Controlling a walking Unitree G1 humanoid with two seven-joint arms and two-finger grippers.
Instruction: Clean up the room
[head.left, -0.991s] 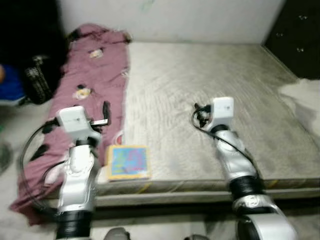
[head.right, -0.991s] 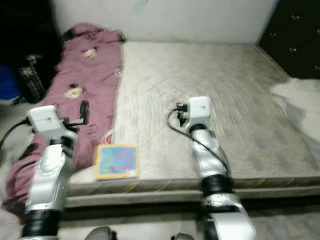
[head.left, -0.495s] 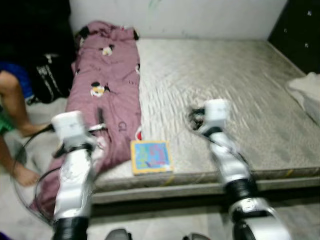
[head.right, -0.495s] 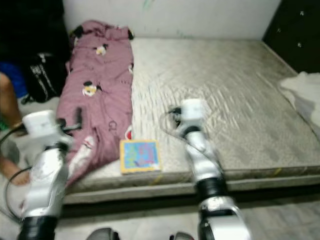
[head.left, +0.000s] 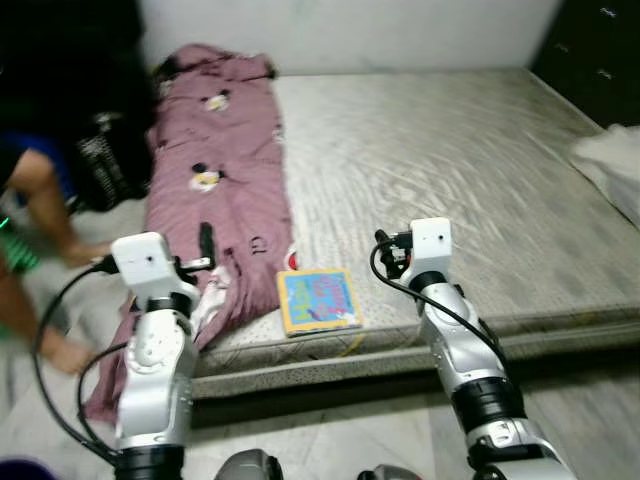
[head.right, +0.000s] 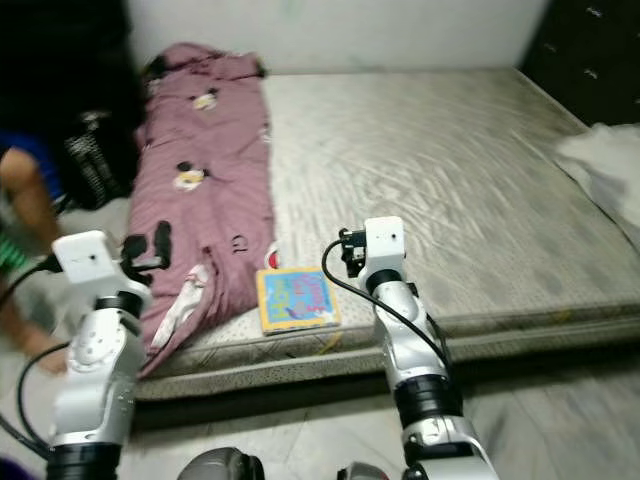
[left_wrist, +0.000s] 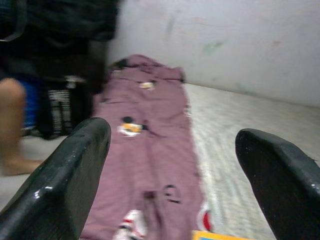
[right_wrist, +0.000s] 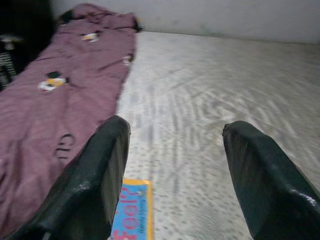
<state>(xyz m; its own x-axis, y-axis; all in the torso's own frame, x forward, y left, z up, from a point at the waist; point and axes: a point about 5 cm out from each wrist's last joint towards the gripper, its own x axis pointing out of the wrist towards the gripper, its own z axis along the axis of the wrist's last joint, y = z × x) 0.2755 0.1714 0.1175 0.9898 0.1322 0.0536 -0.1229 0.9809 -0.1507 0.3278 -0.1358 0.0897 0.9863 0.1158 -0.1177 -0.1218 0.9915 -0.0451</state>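
A bare grey mattress (head.left: 450, 170) lies low on the floor. A maroon cartoon-print blanket (head.left: 225, 170) runs along its left side and spills over the front edge. A colourful children's book (head.left: 318, 300) lies flat at the mattress's front edge, beside the blanket. My left gripper (left_wrist: 172, 137) is open and empty, held over the blanket's lower end, left of the book. My right gripper (right_wrist: 176, 129) is open and empty too, hovering just right of the book (right_wrist: 131, 215) and pointing across the mattress.
A person's bare leg (head.left: 40, 200) and a black bag (head.left: 105, 165) are on the floor left of the mattress. A white cloth (head.left: 612, 165) lies at the mattress's right edge, and dark furniture (head.left: 600, 50) stands at the back right. Tiled floor runs along the front.
The whole view has shifted slightly, and the book still sits between my two arms. The person's leg at the left has moved. Both grippers remain empty.
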